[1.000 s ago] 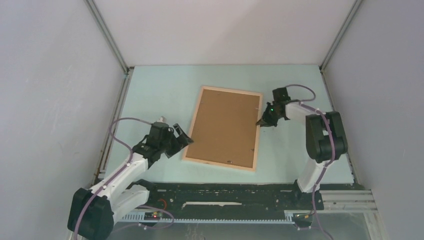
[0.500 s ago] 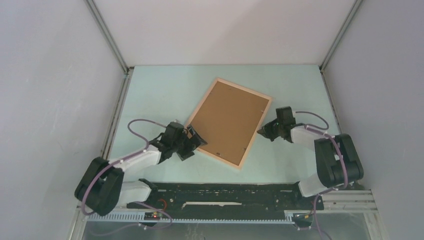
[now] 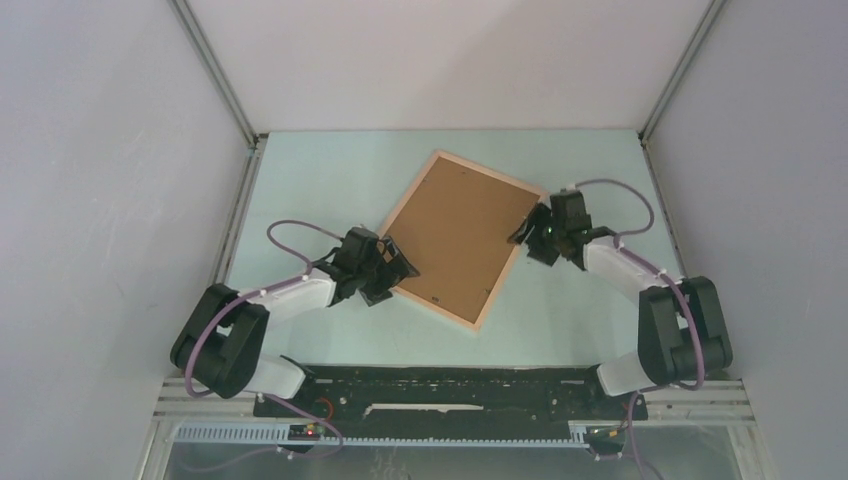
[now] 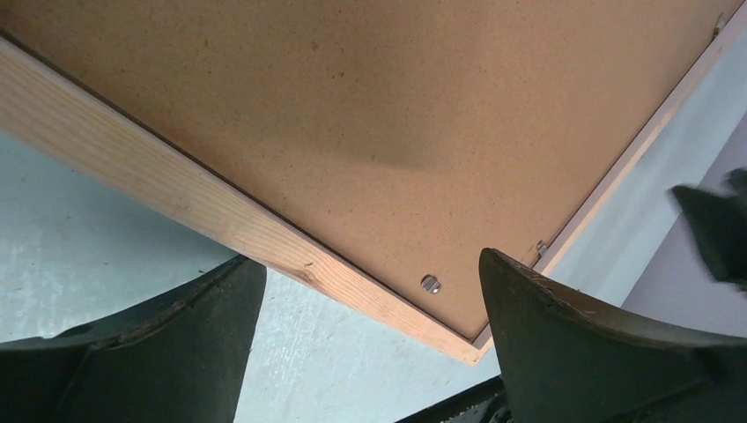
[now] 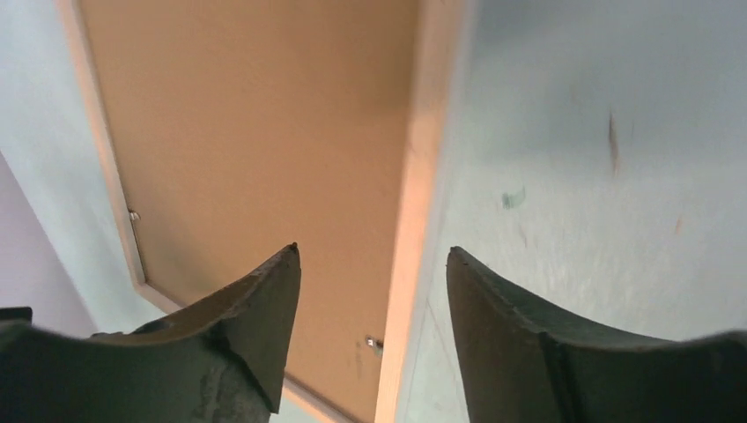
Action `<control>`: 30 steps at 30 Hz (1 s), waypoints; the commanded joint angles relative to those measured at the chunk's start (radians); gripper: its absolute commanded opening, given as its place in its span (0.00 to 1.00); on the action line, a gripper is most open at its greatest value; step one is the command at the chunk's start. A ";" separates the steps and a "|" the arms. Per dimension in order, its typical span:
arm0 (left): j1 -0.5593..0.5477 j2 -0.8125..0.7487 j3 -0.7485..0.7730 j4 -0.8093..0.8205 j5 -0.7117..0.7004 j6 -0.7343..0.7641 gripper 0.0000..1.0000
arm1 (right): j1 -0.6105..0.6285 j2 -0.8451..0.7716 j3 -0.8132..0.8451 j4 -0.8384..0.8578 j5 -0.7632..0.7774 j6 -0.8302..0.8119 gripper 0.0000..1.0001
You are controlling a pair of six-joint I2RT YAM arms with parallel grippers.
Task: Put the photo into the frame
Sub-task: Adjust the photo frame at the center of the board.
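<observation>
My left gripper [image 3: 390, 268] [image 4: 370, 273] has its jaws wide apart over the frame's [image 3: 491, 173] near rail. My right gripper [image 3: 530, 232] [image 5: 370, 256] is parted astride the right rail, blurred there. The frame lies askew mid-table, with the photo [image 3: 460, 235] inside it, brown back up and print hidden.

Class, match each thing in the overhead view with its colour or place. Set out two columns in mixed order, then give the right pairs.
Things: 1 frame; 2 backing board; 3 left hand; 4 right hand.
Descriptions: A brown; B open, at the frame's right side; C pale wood; D open, at the frame's left side.
Pairs: 1-C; 2-A; 3-D; 4-B.
</observation>
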 commanded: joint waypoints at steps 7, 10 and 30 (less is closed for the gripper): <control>0.009 -0.039 -0.023 -0.041 -0.077 0.154 0.94 | -0.140 0.368 0.567 -0.179 0.055 -0.540 0.88; 0.008 -0.053 -0.034 -0.040 -0.069 0.176 0.94 | -0.162 0.509 0.759 -0.239 0.063 -0.689 0.90; 0.010 -0.052 -0.041 0.003 -0.047 0.220 0.99 | -0.267 0.905 1.259 -0.432 -0.383 -0.714 0.76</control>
